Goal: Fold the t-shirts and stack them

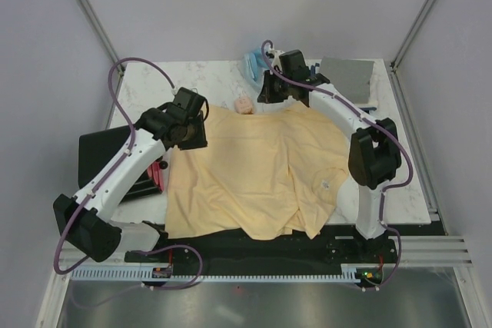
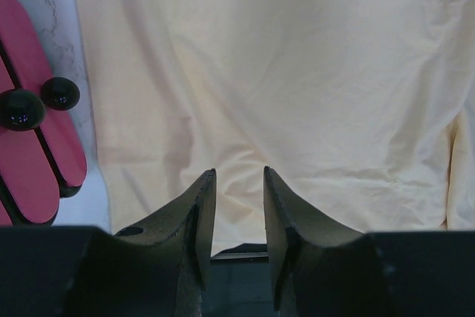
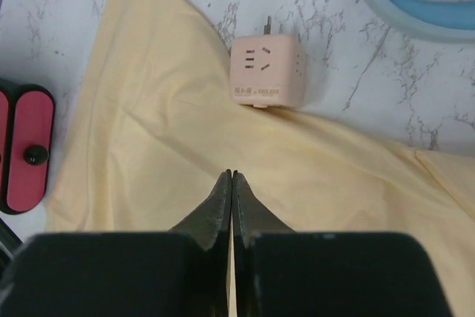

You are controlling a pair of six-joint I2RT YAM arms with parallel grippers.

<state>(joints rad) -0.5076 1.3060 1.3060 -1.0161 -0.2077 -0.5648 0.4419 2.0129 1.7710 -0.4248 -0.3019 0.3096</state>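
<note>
A large pale yellow-cream t-shirt (image 1: 261, 170) lies spread flat across the middle of the table, its near edge hanging over the front. My left gripper (image 1: 191, 132) is over the shirt's far left corner; in the left wrist view it (image 2: 239, 176) is open with only the yellow cloth (image 2: 297, 72) beyond it. My right gripper (image 1: 269, 94) is at the shirt's far edge; in the right wrist view it (image 3: 231, 174) is shut and empty above the yellow cloth (image 3: 148, 131). A folded grey t-shirt (image 1: 346, 78) lies at the back right. The white and navy shirts show beneath it.
A small pink plug adapter (image 1: 244, 105) (image 3: 266, 72) rests at the shirt's far edge. A light blue ring-shaped thing (image 1: 252, 63) (image 3: 415, 5) lies behind it. A black box with a pink-red side (image 1: 108, 155) (image 2: 33, 131) (image 3: 26, 146) sits left of the shirt.
</note>
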